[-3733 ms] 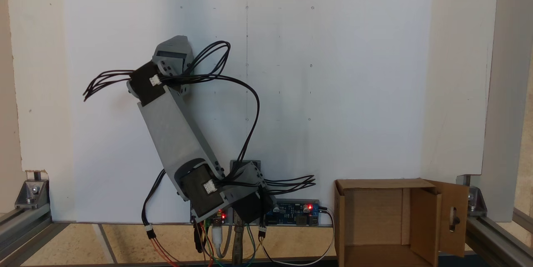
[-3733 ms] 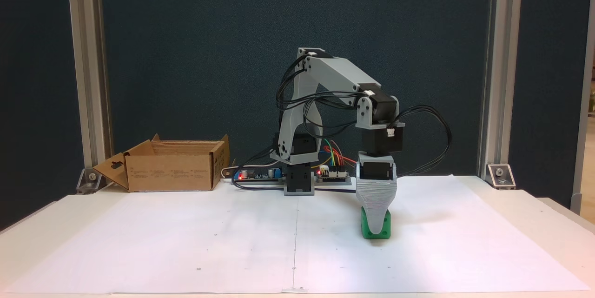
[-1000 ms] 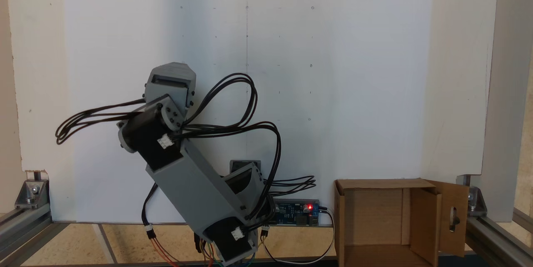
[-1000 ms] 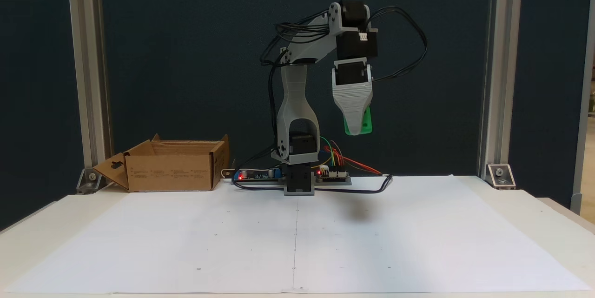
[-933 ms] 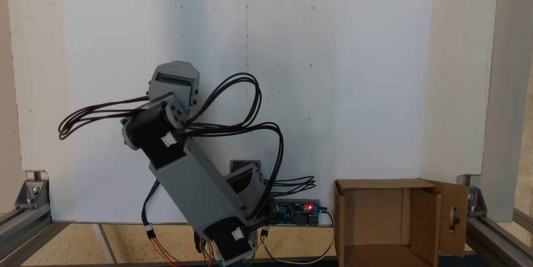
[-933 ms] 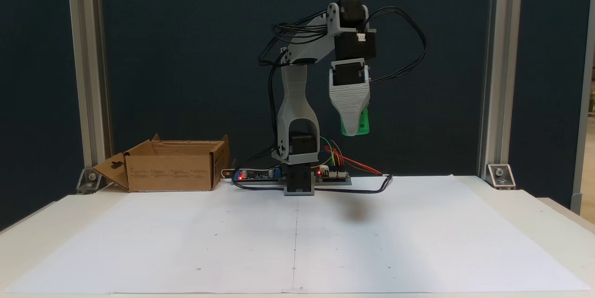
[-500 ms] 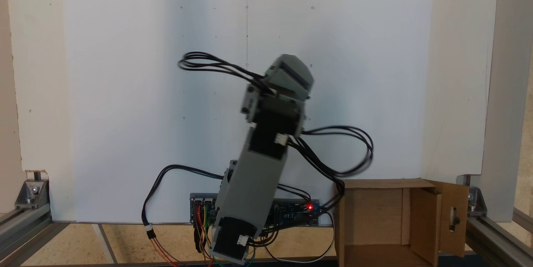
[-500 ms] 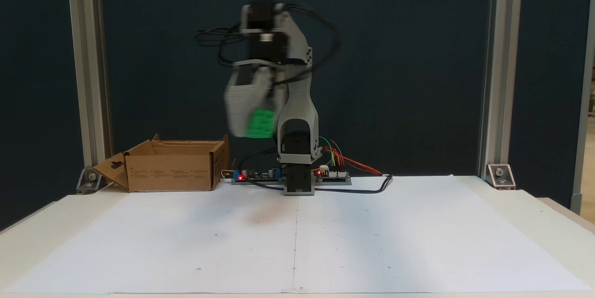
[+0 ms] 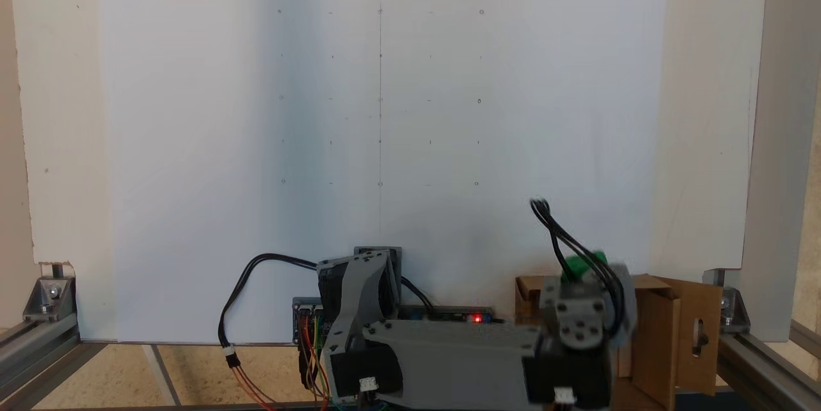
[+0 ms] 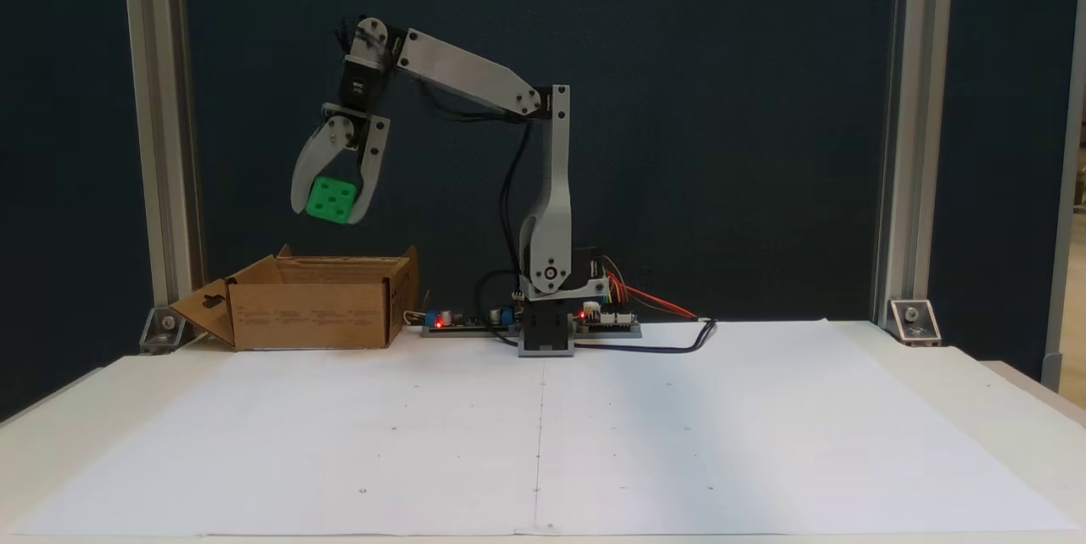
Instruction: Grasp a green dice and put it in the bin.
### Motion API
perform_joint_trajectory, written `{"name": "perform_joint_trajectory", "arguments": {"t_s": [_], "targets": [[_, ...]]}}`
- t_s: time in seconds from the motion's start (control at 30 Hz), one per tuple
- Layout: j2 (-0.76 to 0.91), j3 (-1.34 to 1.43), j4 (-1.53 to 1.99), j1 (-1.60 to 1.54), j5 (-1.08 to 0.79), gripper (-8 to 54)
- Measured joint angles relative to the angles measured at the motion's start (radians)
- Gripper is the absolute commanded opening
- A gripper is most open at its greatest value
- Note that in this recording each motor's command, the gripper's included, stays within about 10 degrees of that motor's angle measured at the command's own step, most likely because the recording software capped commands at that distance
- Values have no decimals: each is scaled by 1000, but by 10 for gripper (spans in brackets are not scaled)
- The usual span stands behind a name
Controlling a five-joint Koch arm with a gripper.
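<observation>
End effector (image 10: 331, 213) gripping green dice (image 10: 331, 199) above bin (image 10: 314, 313) (pips visible side-on)

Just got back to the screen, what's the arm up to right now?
The arm's gripper is holding the green dice between its jaws, up in the air above the open cardboard bin at the left of the side-on fixed view. The dice has not been let go; it hangs clear of the bin's rim. In the top-down fixed view the dice sits by the bin's far edge. The white paper sheet on the table is bare.
</observation>
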Motion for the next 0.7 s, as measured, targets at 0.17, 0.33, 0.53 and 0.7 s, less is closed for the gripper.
{"name": "perform_joint_trajectory", "arguments": {"t_s": [0.17,0.33,0.53,0.7], "targets": [[-32,0,-52,221,-202,114],[-149,0,-141,310,-270,114],[-262,0,-295,371,-282,114],[-284,0,-321,390,-302,114]]}}
